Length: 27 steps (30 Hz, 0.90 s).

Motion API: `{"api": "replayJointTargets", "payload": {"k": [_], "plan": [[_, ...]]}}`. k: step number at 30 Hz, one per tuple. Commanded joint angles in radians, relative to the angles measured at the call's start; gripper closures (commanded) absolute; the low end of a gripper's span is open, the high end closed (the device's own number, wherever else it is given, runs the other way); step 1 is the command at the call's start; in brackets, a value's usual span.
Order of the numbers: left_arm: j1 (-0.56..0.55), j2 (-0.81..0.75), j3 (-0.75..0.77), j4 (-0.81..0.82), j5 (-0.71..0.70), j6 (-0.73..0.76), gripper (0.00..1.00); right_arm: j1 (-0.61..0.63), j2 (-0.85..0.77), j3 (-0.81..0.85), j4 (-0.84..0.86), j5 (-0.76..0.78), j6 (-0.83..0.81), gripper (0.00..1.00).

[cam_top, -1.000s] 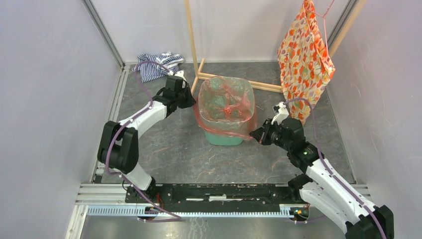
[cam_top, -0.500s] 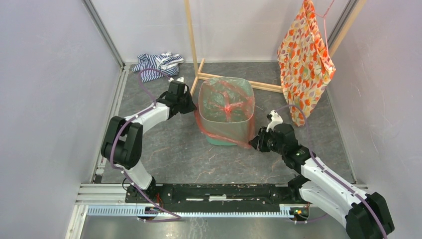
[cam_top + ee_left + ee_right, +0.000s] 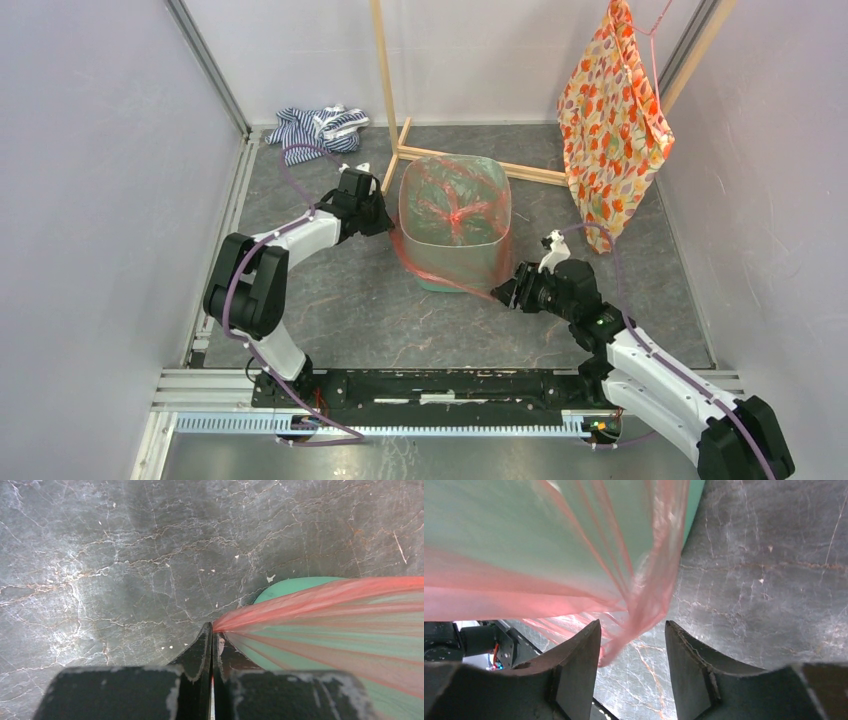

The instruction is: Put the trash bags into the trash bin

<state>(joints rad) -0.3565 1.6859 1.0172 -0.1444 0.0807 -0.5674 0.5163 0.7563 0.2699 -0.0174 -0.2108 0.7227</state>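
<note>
Left gripper (image 3: 212, 630) clamped on trash bag (image 3: 320, 600) hem, trash bin (image 3: 295, 584) side facing table (image 3: 340, 310) left edge. Right gripper (image 3: 631, 627) apart, loose hem between, toward near-right corner.

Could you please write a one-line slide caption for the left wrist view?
Left gripper pinching the red-orange trash bag taut over the mint-green trash bin.

Left end effector (image 3: 387, 224) and right end effector (image 3: 498, 292) sank, pulling trash bag (image 3: 455, 205) farther down trash bin (image 3: 440, 284)
</note>
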Motion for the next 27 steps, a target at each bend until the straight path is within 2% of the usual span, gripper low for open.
{"api": "replayJointTargets", "payload": {"k": [1, 2, 7, 11, 15, 19, 27], "plan": [[0.005, -0.037, -0.025, 0.026, -0.004, -0.037, 0.98, 0.005, -0.007, -0.037, 0.094, -0.026, 0.064, 0.48], [0.004, -0.037, -0.03, 0.028, -0.003, -0.038, 0.98, 0.005, -0.009, -0.044, 0.096, -0.023, 0.064, 0.52], [0.004, -0.025, -0.051, 0.044, -0.004, -0.051, 0.98, 0.004, 0.009, -0.067, 0.099, -0.002, 0.041, 0.86], [0.003, -0.005, -0.057, 0.056, -0.011, -0.058, 0.98, 0.005, 0.039, -0.058, 0.076, 0.07, -0.012, 0.99], [0.003, 0.02, -0.05, 0.061, -0.024, -0.057, 0.98, 0.004, 0.083, -0.035, 0.034, 0.194, -0.081, 1.0], [0.002, 0.049, -0.043, 0.063, -0.024, -0.055, 0.98, 0.011, 0.143, -0.038, 0.072, 0.205, -0.111, 1.0], [-0.005, 0.091, -0.054, 0.078, -0.043, -0.047, 0.98, 0.07, 0.215, -0.04, 0.079, 0.324, -0.136, 1.0]]}}
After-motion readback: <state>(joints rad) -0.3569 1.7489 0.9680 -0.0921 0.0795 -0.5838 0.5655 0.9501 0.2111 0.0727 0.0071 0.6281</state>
